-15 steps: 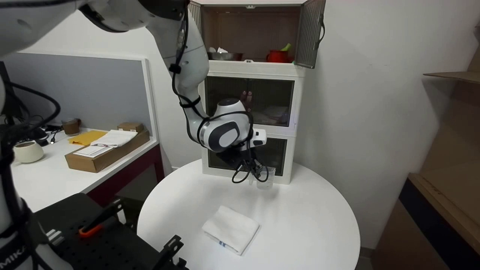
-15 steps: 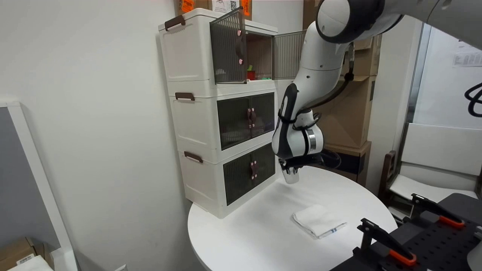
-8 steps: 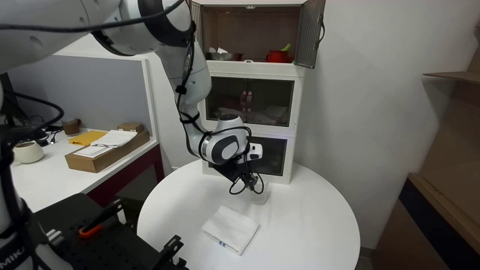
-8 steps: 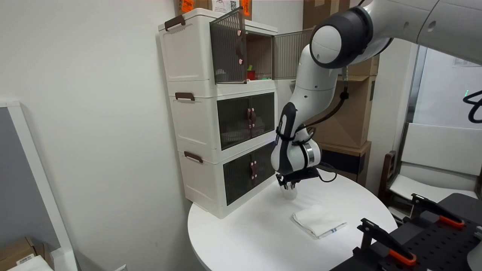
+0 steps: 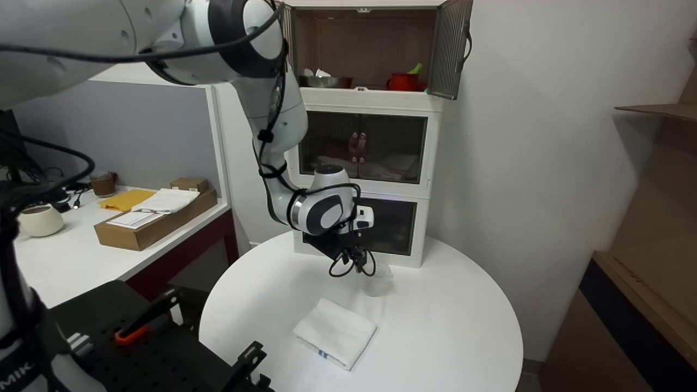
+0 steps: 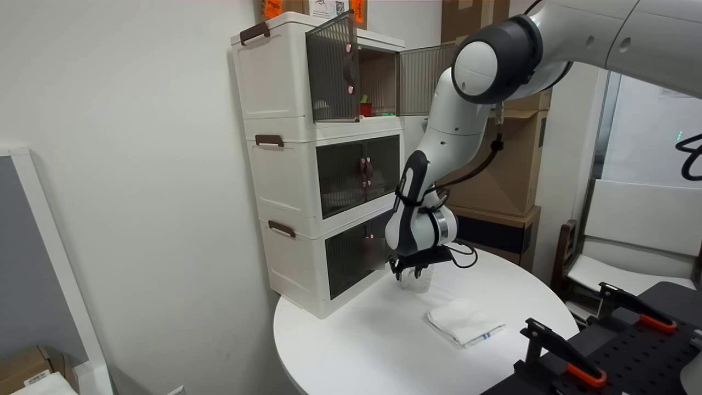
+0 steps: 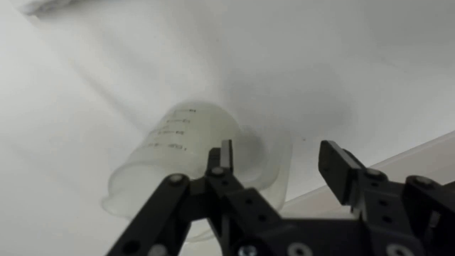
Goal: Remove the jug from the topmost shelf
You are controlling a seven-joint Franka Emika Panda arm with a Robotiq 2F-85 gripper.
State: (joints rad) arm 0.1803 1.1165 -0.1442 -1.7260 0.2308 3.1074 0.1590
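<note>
Standing toward the tabletop's (image 5: 435,326) back edge, the jug (image 7: 192,138) neighboured the gripper (image 7: 274,156), 2 fingers parted (the topmost shelf (image 5: 362,46) held a bowl (image 5: 326,82)).

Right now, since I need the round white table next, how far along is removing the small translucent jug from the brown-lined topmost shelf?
Done: the small translucent jug is off the brown-lined topmost shelf and on the round white table. In hand: nothing gripped; the open black gripper hangs by the jug, jaws apart. Left: probably only backing that gripper clear of it.
</note>
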